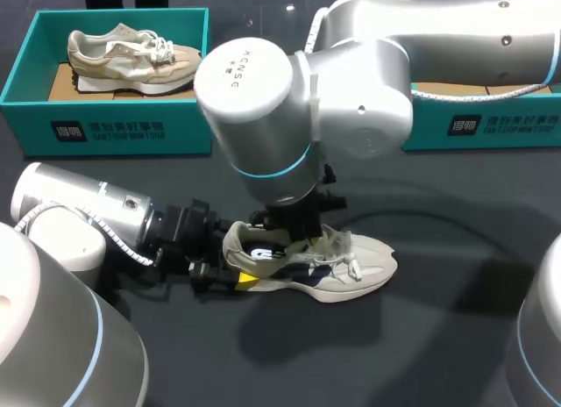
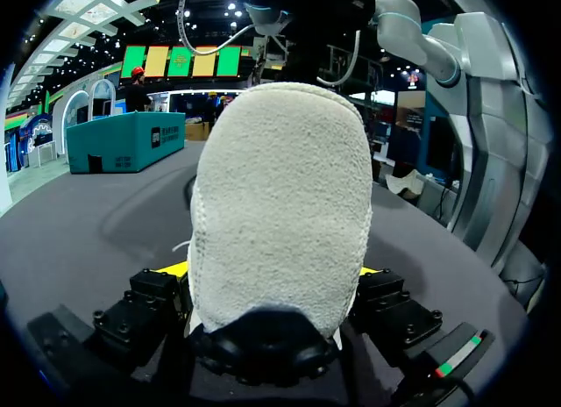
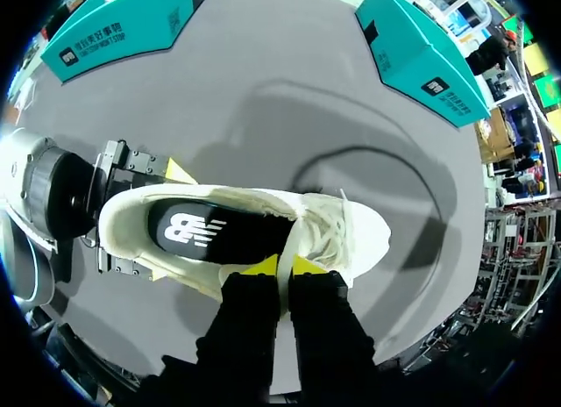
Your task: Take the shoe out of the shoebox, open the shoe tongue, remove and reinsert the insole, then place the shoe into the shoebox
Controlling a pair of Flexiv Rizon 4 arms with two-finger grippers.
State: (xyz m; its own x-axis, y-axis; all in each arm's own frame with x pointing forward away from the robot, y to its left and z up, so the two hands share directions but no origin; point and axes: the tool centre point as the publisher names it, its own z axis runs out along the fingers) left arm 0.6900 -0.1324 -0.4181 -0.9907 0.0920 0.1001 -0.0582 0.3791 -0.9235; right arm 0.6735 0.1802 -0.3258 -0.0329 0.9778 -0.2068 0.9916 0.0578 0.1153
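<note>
1. Your left gripper point(image 2: 273, 274) pinches the heel of the shoe point(image 1: 342, 268) from both sides, low over the table point(image 1: 456, 337). Hold that grip firm and level, so the shoe cannot twist or slide when the other arm pulls.
2. The shoe stands on its sole near the table's middle, toe toward the right edge. The insole point(image 3: 210, 232) lies flat inside.
3. Your right gripper point(image 3: 283, 267) hangs over the shoe from above. Its tips are pressed almost together on a thin pale edge at the shoe's opening, just beside the laces.
   - I judge that edge to be the tongue, so the step in hand is opening it.
   - Draw it up and toward the toe, gently, only far enough to bare the insole.
   - Mind the laces: a snag or a hard tug could pull the heel out of the left grip.
4. Count:
   - Two boxes: one point(image 1: 105, 131) at the far-left corner, and one point(image 1: 491, 126) along the far edge at the right, partly behind your right arm.
   - Two shoes: a second one point(image 1: 131, 56) lies in the left box.
   - One insole in view.
   - Two grippers, both on the same shoe.
</note>
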